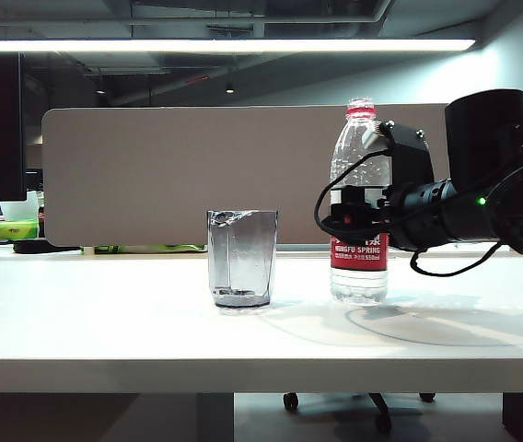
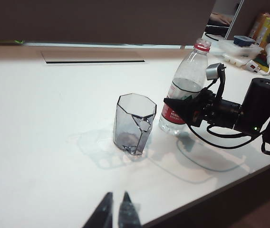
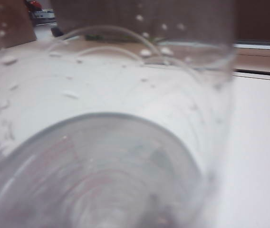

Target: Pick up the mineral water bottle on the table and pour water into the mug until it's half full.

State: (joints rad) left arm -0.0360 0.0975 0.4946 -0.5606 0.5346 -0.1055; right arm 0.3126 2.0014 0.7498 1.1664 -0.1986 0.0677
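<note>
From the exterior view you see the mineral water bottle [image 1: 360, 207] standing upright on the white bench [image 1: 105, 322], long axis vertical, red neck ring up and no cap on it, just right of the smoky-grey mug [image 1: 241, 258], which stands upright mid-bench with its mouth up and only a thin dark layer at its base. Your right end effector [image 1: 354, 214] reaches in level from the right at label height, its black fingers on either side of the bottle's middle; whether they press the plastic or stand just off it you cannot tell from here. Your left end effector does not appear in this view. The left wrist view gives you what that one hides: the left end effector [image 2: 115, 211] hovers over the bench's near edge, well apart from both vessels, its two dark fingertips [image 2: 104, 211] closed together with nothing between them. It also shows the water [image 2: 185, 88] surface high in the bottle above the label, the mug nearer the camera than the bottle, and the right end effector's finger lying across the label's front. In the right wrist view the bottle's clear, droplet-spotted wall fills nearly the whole picture, very close and blurred, with bare bench to one side; no finger shows, so the grip stays unsettled there too.
</note>
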